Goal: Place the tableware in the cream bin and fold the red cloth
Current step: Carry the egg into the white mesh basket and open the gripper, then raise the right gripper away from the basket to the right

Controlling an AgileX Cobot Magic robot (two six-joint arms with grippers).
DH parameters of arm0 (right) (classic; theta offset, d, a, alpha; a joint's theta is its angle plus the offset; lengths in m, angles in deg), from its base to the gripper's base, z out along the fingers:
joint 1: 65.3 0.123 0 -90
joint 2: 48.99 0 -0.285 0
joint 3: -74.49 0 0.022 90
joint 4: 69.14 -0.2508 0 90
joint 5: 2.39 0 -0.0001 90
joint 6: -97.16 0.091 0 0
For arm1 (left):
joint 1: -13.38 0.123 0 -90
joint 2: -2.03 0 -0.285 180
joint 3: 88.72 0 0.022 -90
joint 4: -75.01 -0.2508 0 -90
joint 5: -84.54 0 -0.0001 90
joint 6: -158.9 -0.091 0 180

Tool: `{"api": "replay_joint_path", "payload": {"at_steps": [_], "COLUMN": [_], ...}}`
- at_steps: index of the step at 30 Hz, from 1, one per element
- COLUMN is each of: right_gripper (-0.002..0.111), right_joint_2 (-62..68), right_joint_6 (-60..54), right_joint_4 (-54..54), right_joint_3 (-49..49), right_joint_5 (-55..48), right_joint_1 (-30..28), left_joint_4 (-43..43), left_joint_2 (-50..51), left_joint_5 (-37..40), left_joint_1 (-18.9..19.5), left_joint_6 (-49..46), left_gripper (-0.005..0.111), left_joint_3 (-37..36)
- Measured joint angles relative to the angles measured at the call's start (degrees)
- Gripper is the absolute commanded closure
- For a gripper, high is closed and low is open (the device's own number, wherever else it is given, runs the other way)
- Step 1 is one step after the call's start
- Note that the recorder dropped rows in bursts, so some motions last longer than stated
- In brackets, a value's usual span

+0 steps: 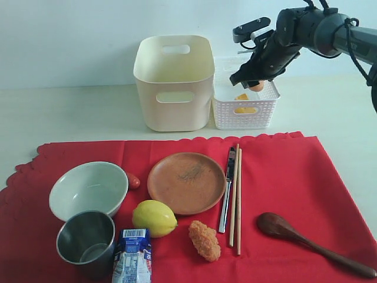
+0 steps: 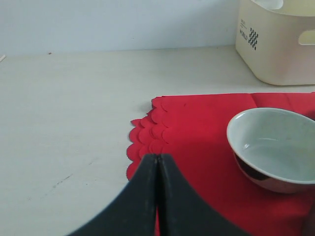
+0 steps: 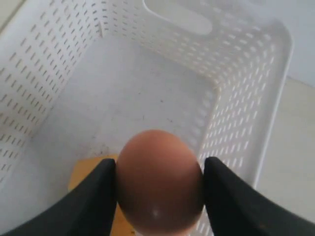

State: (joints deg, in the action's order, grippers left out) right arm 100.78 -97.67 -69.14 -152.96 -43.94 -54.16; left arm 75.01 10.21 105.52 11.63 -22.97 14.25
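Observation:
On the red cloth [image 1: 283,177] lie the pale bowl [image 1: 88,187], steel cup [image 1: 85,242], brown plate [image 1: 186,183], knife [image 1: 227,188], chopsticks [image 1: 237,194] and dark spoon [image 1: 306,239]. The cream bin [image 1: 174,82] stands behind the cloth. My right gripper [image 1: 254,82] hangs over the white lattice basket [image 1: 244,109], shut on a brown egg [image 3: 160,179]. The left gripper [image 2: 157,156] is shut with nothing in it, held out short of the cloth's scalloped corner [image 2: 147,137] and the bowl [image 2: 275,147]. The exterior view does not show it.
A lemon [image 1: 154,218], milk carton [image 1: 132,254], a fried piece [image 1: 204,240] and a small red item [image 1: 134,181] also lie on the cloth. A yellow piece [image 3: 81,172] lies in the basket, below the egg.

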Motion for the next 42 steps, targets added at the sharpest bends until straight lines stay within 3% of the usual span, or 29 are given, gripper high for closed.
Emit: {"api": "replay_joint_path", "payload": {"at_steps": [6, 25, 33, 38, 42], "right_gripper": [0.068, 0.067, 0.035, 0.038, 0.054], "right_joint_2": [0.0, 0.0, 0.0, -1.3, -5.24], "right_joint_6": [0.0, 0.0, 0.0, 0.0, 0.0], "right_joint_4": [0.0, 0.39, 0.39, 0.9, 1.03], "right_joint_3": [0.0, 0.0, -0.13, -0.87, -1.12], "right_joint_5": [0.12, -5.47, -6.42, -10.08, -12.67], "right_joint_1": [0.0, 0.0, 0.0, 0.0, 0.0], "left_joint_4": [0.0, 0.0, 0.0, 0.0, 0.0], "left_joint_2": [0.0, 0.0, 0.0, 0.0, 0.0], "left_joint_5": [0.0, 0.0, 0.0, 0.0, 0.0], "left_joint_1": [0.0, 0.0, 0.0, 0.0, 0.0], "left_joint_6": [0.0, 0.0, 0.0, 0.0, 0.0], "left_gripper": [0.107, 0.107, 0.107, 0.107, 0.107], "left_joint_3": [0.0, 0.0, 0.0, 0.0, 0.0]}}
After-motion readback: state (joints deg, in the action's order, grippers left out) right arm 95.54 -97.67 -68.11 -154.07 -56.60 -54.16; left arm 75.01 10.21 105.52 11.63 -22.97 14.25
